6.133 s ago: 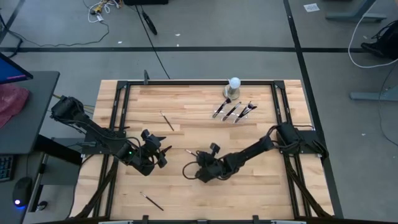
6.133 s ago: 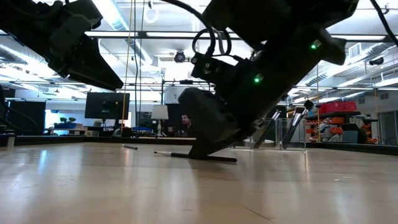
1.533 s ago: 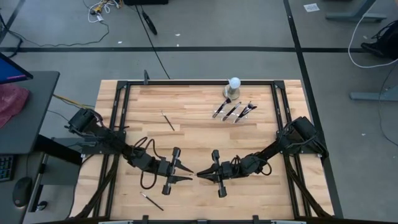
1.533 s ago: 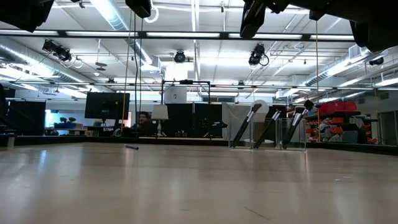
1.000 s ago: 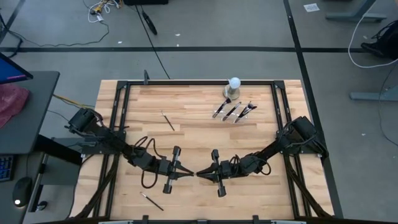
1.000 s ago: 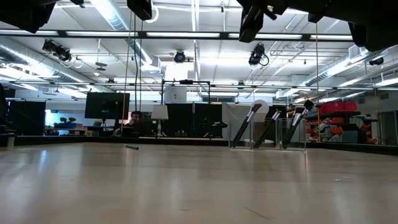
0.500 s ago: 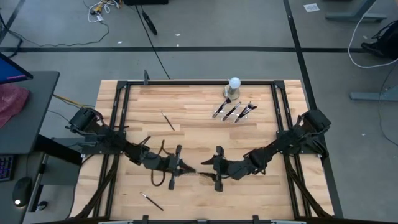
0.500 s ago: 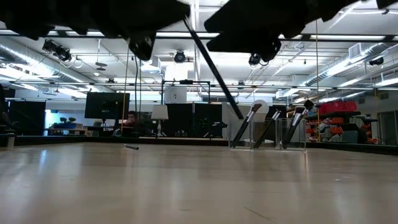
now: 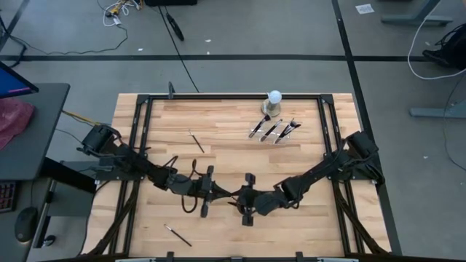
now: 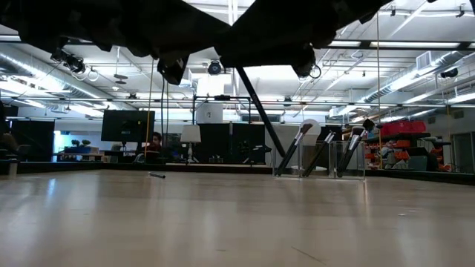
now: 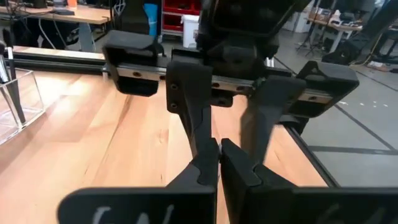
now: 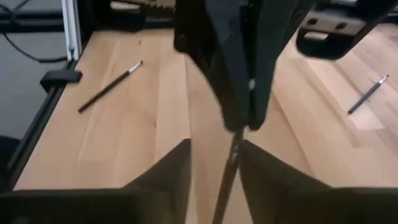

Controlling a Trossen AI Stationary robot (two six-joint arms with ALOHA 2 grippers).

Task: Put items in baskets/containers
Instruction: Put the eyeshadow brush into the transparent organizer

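Observation:
Over the table's near middle my two grippers meet tip to tip. My left gripper (image 9: 222, 193) is shut on a thin dark brush (image 12: 229, 168), which shows in the low view as a slanted dark handle (image 10: 261, 104). My right gripper (image 9: 237, 198) is open, one finger (image 12: 180, 163) on each side of the brush's lower stretch, a gap showing on both sides. The clear tray (image 9: 275, 131) stands at the far right, with several brushes leaning in it (image 10: 319, 152). Two more brushes lie flat on the table (image 9: 195, 140) (image 9: 177, 235). My left gripper pinches the brush's upper end (image 12: 239, 127) between its two shut fingertips (image 11: 217, 158), coming level from the table's left. The brush slants down and away from the fingers, toward my right gripper, clear of the table.
A white ball on a grey round base (image 9: 274, 97) stands just beyond the tray at the far edge. Black frame rails (image 9: 218, 96) run along the table's far edge and sides. Bare wood lies between the grippers and the tray.
Both grippers have come down lower over the table and shifted a little toward its far edge, staying tip to tip. The brush, out of the low view a second ago, now hangs slanted below them in that view.

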